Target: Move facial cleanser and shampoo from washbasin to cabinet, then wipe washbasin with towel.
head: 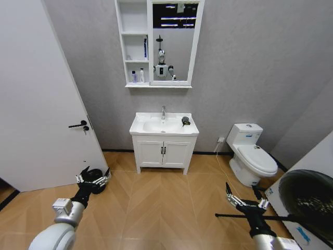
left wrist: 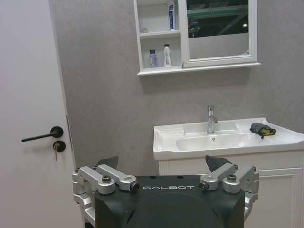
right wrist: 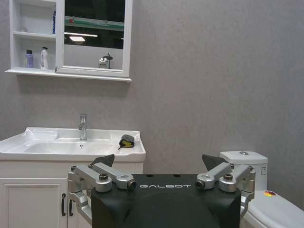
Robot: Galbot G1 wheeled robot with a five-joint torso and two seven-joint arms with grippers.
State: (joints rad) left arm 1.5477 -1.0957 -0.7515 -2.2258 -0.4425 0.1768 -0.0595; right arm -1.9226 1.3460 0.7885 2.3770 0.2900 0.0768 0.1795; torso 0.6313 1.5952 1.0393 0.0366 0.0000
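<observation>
The white washbasin (head: 141,126) (left wrist: 171,145) (right wrist: 28,148) stands against the far wall, with the dark towel (head: 186,121) (left wrist: 262,129) (right wrist: 126,141) bunched on its right rim. Above it hangs the cabinet (head: 134,21) (left wrist: 156,42) (right wrist: 33,45). Its lowest compartment holds a purple bottle (head: 133,76) (left wrist: 152,58) (right wrist: 29,59) and a white bottle (head: 141,76) (left wrist: 167,55) (right wrist: 44,58); a blue tube (head: 145,48) (left wrist: 171,16) stands one shelf up. I cannot tell which are the facial cleanser and shampoo. My left gripper (head: 93,179) (left wrist: 163,164) and right gripper (head: 244,200) (right wrist: 158,160) hang open and low, far from the basin.
A white door (head: 36,104) with a black handle (head: 78,125) fills the left side. The two-door vanity cupboard (head: 164,153) sits under the basin. A white toilet (head: 252,156) (right wrist: 266,209) stands to the right. A black round object (head: 309,195) is near my right arm. Open wooden floor (head: 161,203) lies ahead.
</observation>
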